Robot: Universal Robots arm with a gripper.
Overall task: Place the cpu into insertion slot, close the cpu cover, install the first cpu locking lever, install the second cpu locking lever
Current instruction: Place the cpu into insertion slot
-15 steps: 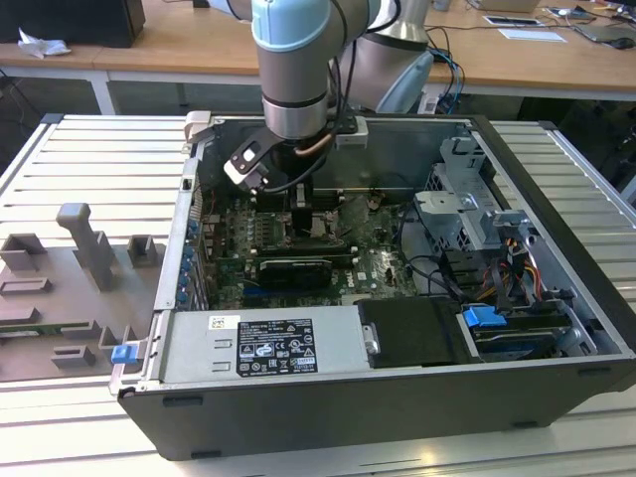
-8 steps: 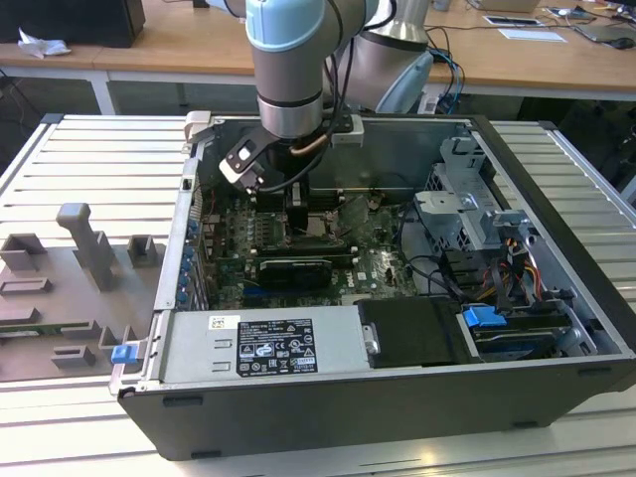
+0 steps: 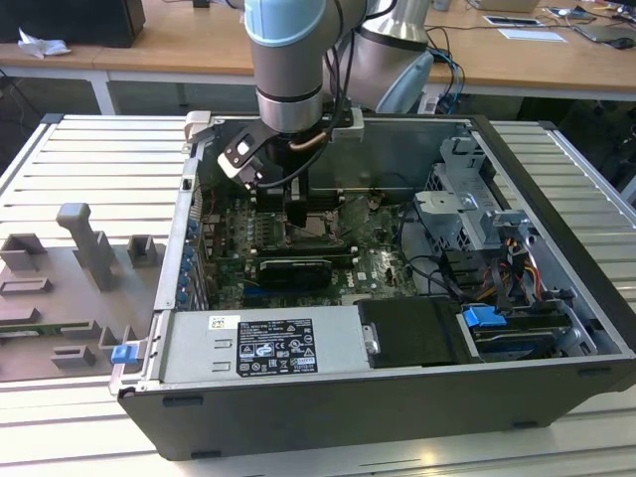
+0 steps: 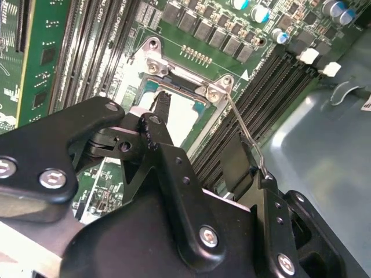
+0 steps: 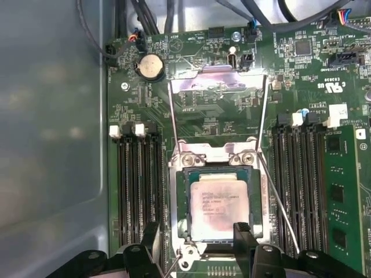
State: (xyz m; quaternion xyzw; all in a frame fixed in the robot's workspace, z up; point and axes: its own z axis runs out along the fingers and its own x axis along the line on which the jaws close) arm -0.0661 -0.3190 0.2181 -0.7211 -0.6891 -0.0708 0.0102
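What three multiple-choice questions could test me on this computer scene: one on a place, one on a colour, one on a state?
1. Where does the cpu lie?
A) in the insertion slot
B) on the table outside the case
C) on the power supply box

2. What colour is the motherboard?
A) red
B) green
C) white

3. How does the cpu cover stand?
A) shut over the chip
B) swung open
C) taken off

Answers: 1 A, it lies flat within the socket's metal rim; 2 B, the board is green in both wrist views; 3 B, its frame is tilted back from its hinge, leaving the cpu bare.
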